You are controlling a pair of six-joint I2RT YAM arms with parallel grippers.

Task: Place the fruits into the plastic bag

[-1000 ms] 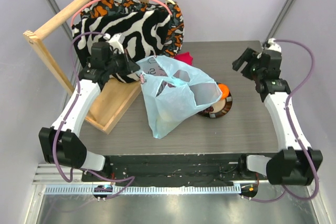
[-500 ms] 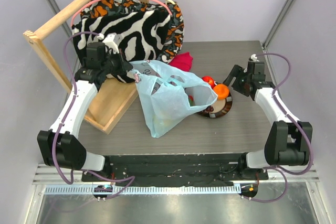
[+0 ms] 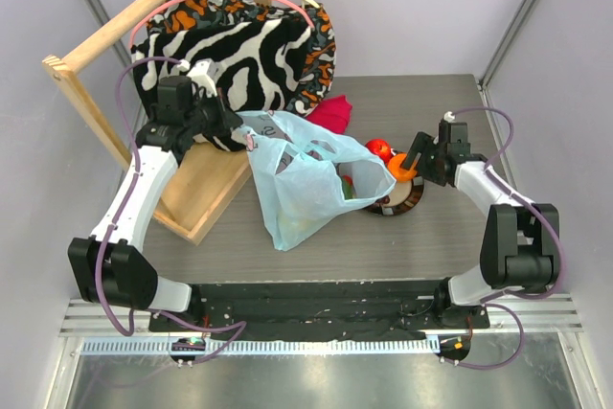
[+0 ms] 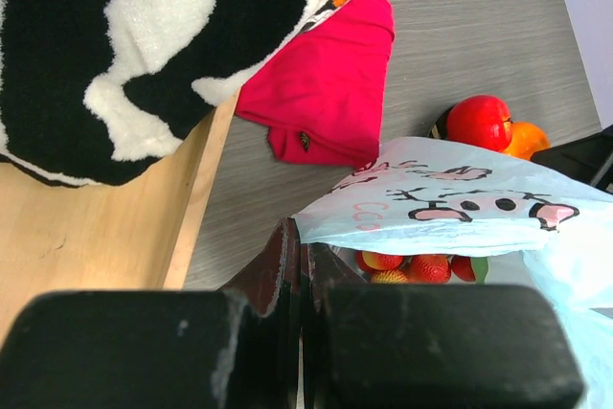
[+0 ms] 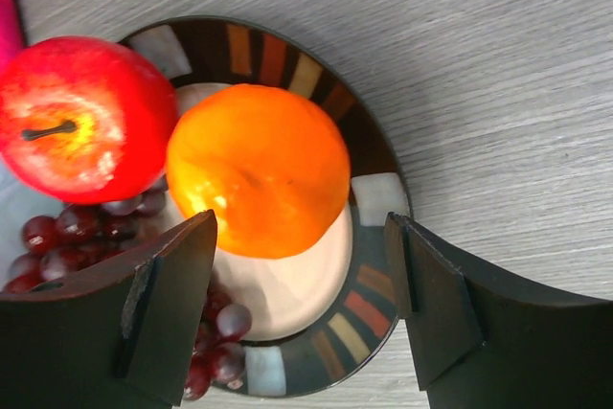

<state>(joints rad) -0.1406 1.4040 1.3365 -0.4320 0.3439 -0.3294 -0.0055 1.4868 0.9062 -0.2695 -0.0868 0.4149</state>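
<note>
Left pincer (image 4: 302, 246) pressed together on plastic bag (image 3: 306, 189) rim, holding mouth up. Right pincer (image 5: 299, 246) spread above plate (image 5: 378, 198), bag off to its left. Risk: closing fingers (image 5: 172, 304) shove apple (image 5: 81, 117) just beside orange (image 5: 259, 170) between them; smooth orange may squirt out; grapes (image 5: 67, 232) under one finger could block it.

- You worked on a grey wood-grain table (image 3: 445, 237).
- Pale lilac walls (image 3: 412, 7) closed you in.
- A wooden rack (image 3: 101, 37) stood at your far left.
</note>
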